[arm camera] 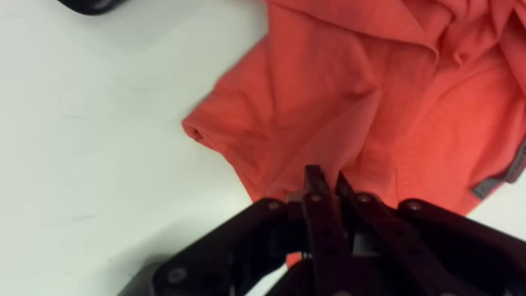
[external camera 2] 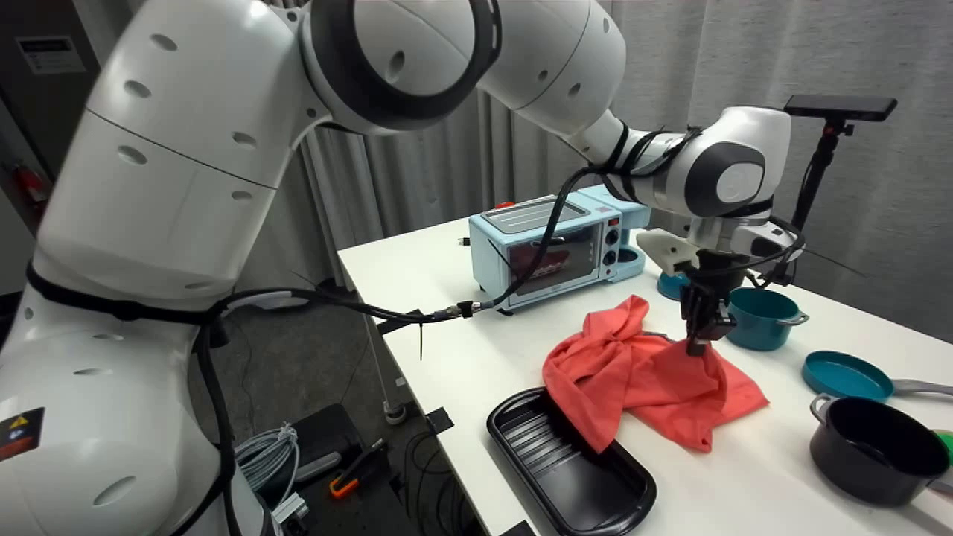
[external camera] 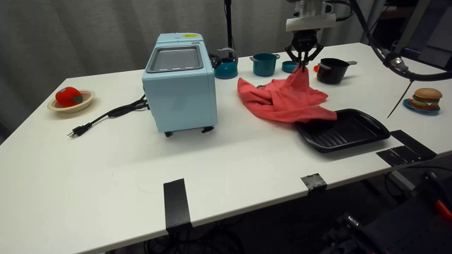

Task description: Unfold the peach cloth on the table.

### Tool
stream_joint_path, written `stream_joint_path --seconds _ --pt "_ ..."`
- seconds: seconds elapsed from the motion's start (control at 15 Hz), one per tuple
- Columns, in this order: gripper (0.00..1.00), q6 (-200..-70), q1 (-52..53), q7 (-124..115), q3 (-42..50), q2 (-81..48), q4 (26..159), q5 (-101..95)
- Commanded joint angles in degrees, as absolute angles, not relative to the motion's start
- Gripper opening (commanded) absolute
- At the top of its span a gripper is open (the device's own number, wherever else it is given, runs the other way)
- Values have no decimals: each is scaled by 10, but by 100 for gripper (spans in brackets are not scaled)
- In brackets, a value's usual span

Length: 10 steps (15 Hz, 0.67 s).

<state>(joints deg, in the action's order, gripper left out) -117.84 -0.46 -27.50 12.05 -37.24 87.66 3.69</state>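
Here the fingers (arm camera: 324, 224) pinch the peach cloth (external camera: 282, 100) upward, one end pointing over the black tray (external camera: 356, 129).

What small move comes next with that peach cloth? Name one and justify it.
Probably raise the gripper slightly without letting go: it appears closed on a lifted peak of the peach cloth, while the rest lies creased and bunched, one part draped over the edge of the black tray. Lifting might loosen those folds.
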Motion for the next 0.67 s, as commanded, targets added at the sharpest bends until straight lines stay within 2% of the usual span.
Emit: stream_joint_path --seconds 0.0,0.27,0.6 --pt "2 -1071 -29 -209 117 -310 932 4" --pt "2 -972 -40 -187 128 -292 969 -61" --pt "2 -965 -34 -213 135 -292 1030 -145"
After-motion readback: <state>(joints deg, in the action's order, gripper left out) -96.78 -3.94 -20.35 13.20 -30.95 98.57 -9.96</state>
